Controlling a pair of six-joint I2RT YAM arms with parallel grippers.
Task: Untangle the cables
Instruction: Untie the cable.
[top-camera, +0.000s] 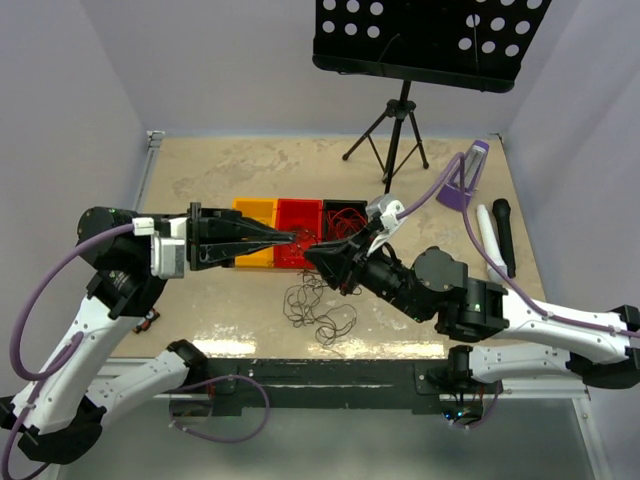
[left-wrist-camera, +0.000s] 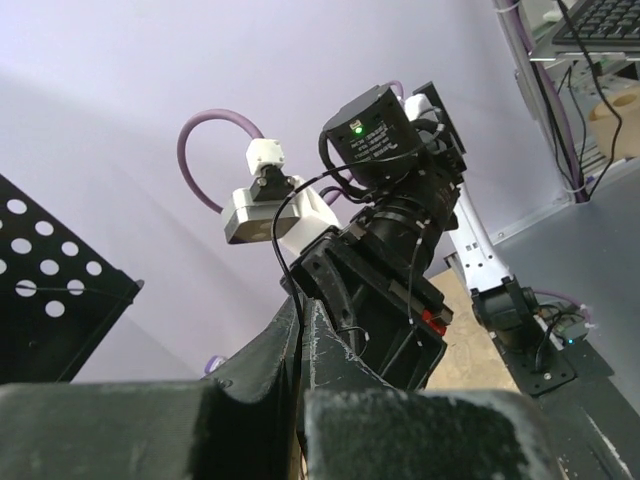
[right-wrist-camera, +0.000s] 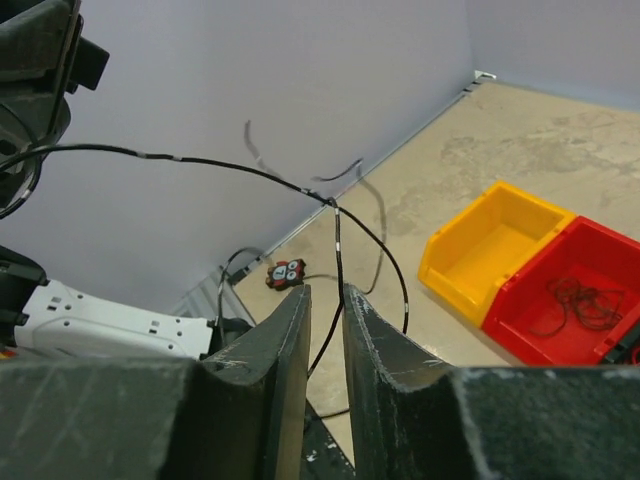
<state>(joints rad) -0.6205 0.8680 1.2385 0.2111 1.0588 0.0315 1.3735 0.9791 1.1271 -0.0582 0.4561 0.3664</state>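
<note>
Left tool (top-camera: 292, 238) shut tight, tips together; right tool (right-wrist-camera: 325, 295) slightly apart, a dark cable (right-wrist-camera: 240, 168) passing through its gap and strung in the air toward the left tool; we see more dark cables (top-camera: 318, 305) coiled on the surface (top-camera: 200, 170) near the red bin (top-camera: 300, 204).

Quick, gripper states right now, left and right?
Left gripper: shut, seemingly on a dark cable.
Right gripper: slightly open; that cable runs through the gap.

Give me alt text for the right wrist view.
The right gripper stands slightly open, a thin dark cable running up through its gap and arching left in mid-air. To the right sit an empty yellow bin and a red bin holding dark wires.
</note>
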